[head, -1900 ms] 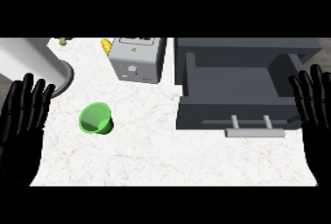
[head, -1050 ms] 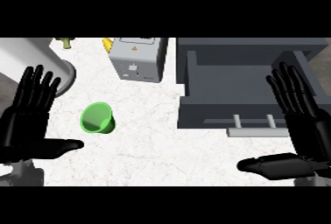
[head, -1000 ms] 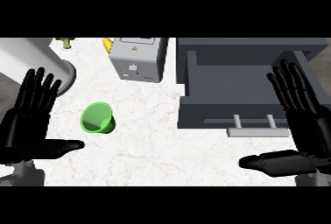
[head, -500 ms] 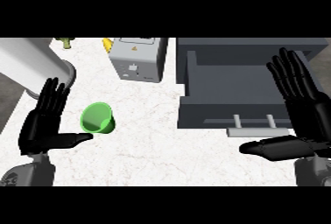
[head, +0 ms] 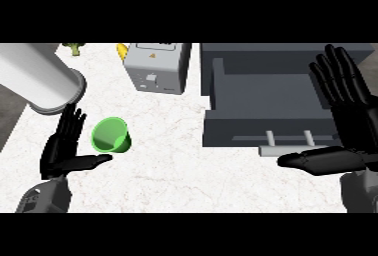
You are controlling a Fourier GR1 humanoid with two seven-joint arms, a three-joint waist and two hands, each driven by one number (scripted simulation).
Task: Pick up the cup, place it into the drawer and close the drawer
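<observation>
A green cup [head: 111, 135] stands upright on the white counter, its mouth facing up. My left hand [head: 65, 148] is open just left of the cup, fingers straight and pointing away, thumb stretched by the cup's near side. Whether the thumb touches the cup I cannot tell. The dark grey drawer [head: 272, 109] stands pulled open at the right, with a pale handle [head: 288, 138] on its front. My right hand [head: 347, 120] is open at the drawer's right edge, fingers up, thumb reaching left below the handle.
A grey boxy appliance [head: 156, 66] stands at the back centre. A large white cylinder [head: 37, 79] stands upright at the back left corner. Small yellow and green items [head: 121, 48] sit behind it. The counter's left edge [head: 13, 135] runs close to my left forearm.
My left hand has moved right and closer to the cup, its thumb now near it. The right hand has shifted slightly, staying by the drawer. The view has shifted, showing more of the white cylinder.
</observation>
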